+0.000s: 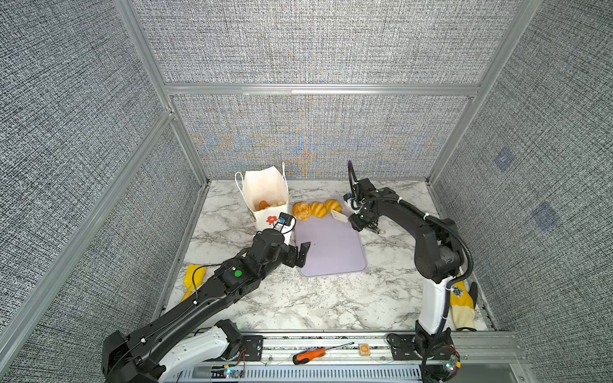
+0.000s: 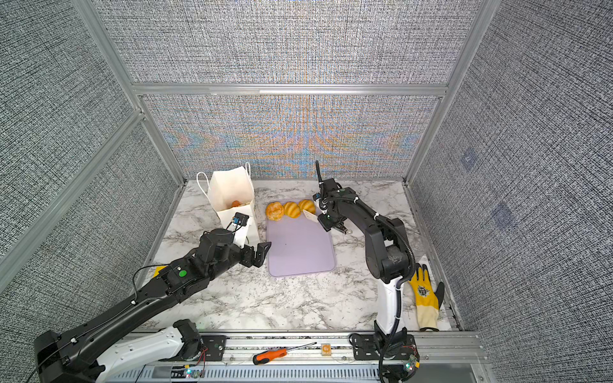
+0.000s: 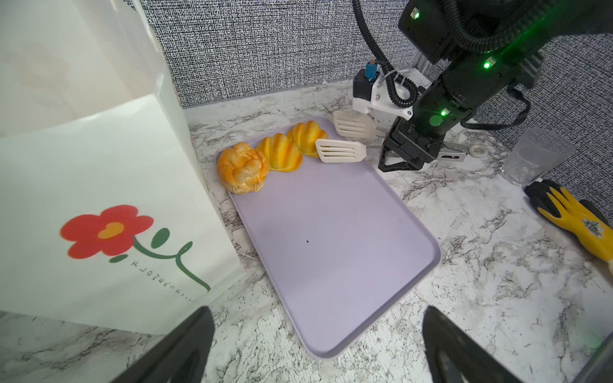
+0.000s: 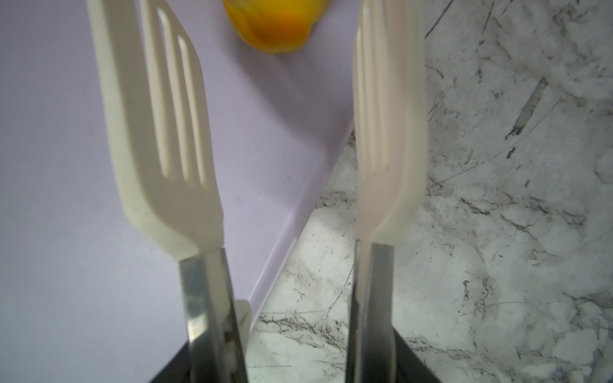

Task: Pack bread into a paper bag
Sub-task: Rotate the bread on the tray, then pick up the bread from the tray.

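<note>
Three golden bread pieces lie in a row at the far end of the lilac tray: a round bun and two striped rolls. The white paper bag with a red flower stands upright left of the tray, with more bread inside. My right gripper holds white slotted tongs, whose blades stand apart just right of the nearest roll. My left gripper is open and empty at the tray's near left corner, beside the bag.
A yellow work glove lies by the right arm's base, and a clear plastic cup stands behind it near the wall. A yellow tool lies at the left edge. A screwdriver rests on the front rail.
</note>
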### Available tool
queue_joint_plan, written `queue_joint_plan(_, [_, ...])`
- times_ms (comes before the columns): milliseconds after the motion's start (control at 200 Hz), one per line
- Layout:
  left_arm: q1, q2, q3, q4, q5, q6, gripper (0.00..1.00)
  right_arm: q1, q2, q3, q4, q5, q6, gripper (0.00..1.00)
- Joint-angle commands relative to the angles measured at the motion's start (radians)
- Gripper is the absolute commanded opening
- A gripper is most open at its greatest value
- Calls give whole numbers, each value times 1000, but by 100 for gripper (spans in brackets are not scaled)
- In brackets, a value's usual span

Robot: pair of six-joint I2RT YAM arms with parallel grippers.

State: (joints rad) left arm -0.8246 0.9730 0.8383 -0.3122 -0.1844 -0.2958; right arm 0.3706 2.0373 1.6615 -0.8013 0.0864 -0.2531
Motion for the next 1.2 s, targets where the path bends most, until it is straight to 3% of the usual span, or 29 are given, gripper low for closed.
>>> queue_joint_plan(0, [-1,1,4,12,-9,-7,99,9,12,13,19,11,41,58])
queue_joint_plan(1196, [-2,11,20,-10,-23,-7,99,1,220,235,-62,-28,-3,57])
